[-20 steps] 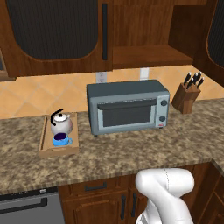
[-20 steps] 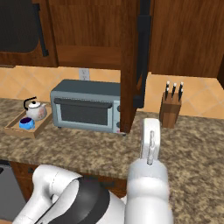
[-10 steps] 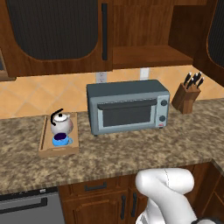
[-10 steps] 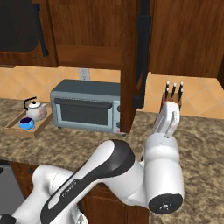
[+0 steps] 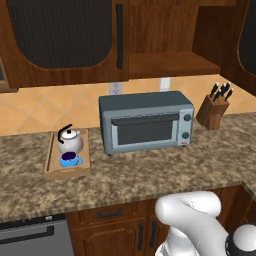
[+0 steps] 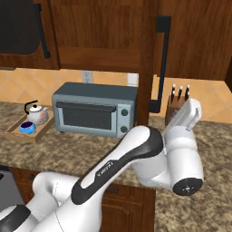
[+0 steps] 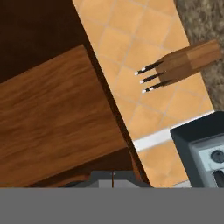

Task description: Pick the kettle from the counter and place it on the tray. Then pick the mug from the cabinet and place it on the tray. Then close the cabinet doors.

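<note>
Toward the left end of the long speckled brown-grey granite table (image 5: 150,175), a shallow rectangular light wooden tray (image 5: 52,159) lies near the back wall. On it the small round silvery-white kettle with the thin black arched handle (image 5: 69,142) stands at the rear, and the small squat bright blue mug (image 5: 70,159) sits just in front of it, toward the table's front edge. To the right of the tray, at the middle of the table, stands a grey-blue toaster oven (image 5: 145,122). Above it the dark brown wooden wall cabinet (image 5: 170,64) shows its wide shelf, with the tall dark wood cabinet door with an arched black panel (image 5: 65,40) closed at the left and the right-hand door (image 6: 159,63) swung out, edge-on in the right base view. Further right, a wooden knife block (image 5: 214,110) sits near the table's back edge. The tool (image 6: 192,111) is fully closed on nothing, raised in front of the knife block.
</note>
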### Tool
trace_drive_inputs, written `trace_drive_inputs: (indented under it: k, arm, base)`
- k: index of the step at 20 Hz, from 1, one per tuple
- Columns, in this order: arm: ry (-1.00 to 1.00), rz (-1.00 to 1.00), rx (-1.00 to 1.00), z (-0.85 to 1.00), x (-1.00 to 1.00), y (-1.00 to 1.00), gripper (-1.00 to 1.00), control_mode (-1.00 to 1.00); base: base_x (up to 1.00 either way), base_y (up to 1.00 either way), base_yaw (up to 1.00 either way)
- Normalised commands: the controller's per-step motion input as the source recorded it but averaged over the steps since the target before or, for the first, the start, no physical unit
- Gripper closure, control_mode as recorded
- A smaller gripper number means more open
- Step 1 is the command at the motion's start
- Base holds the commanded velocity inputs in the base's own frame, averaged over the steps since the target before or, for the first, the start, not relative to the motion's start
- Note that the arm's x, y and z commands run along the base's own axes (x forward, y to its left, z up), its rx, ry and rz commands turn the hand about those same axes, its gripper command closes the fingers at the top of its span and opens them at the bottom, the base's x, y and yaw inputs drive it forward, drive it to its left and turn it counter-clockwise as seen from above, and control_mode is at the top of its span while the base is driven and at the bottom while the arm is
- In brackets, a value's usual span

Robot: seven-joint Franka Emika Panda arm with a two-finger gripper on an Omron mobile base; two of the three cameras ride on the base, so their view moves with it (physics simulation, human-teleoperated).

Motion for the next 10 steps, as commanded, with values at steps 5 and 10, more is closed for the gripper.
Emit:
trace_drive_inputs:
  k: [5, 10]
  arm:
    - [-0.03, 0.23, 0.07, 0.23, 0.03, 0.35, 1.00, -1.00]
    - [-0.07, 0.24, 0.00, 0.30, 0.00, 0.96, 1.00, -1.00]
  base:
    - [0.00, 0.00, 0.00]
    - [0.00, 0.00, 0.00]
